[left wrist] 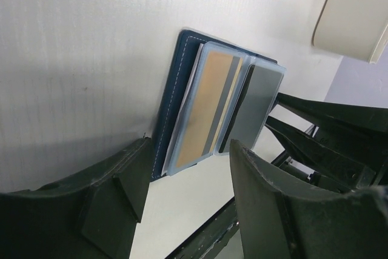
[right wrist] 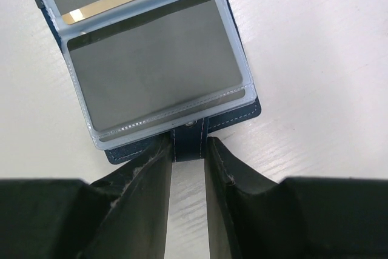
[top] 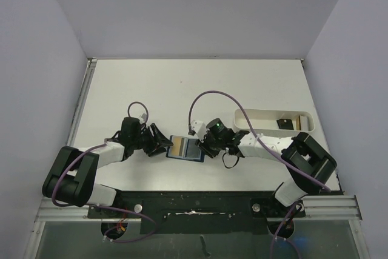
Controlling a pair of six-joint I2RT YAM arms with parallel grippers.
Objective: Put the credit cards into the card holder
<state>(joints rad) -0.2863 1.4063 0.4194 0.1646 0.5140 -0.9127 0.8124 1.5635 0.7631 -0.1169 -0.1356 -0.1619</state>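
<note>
At the middle of the table [top: 182, 83], the card holder [top: 185, 148] lies open and flat between the two grippers. A tan card [left wrist: 209, 104] and a grey card [right wrist: 157, 65] sit in its clear sleeves. The right gripper [right wrist: 188, 150] is pinched onto the small blue tab [right wrist: 189, 137] at the holder's edge. The left gripper [left wrist: 188, 171] stands with jaws apart just beside the opposite edge, holding nothing. In the white tray [top: 242, 113] to the right lie a dark card [top: 284, 124] and what looks like a tan one [top: 300, 122]. The step in hand seems to be steadying the holder. Next, the right gripper must keep working at the tab edge of the holder, whose sleeves are both already filled.
</note>
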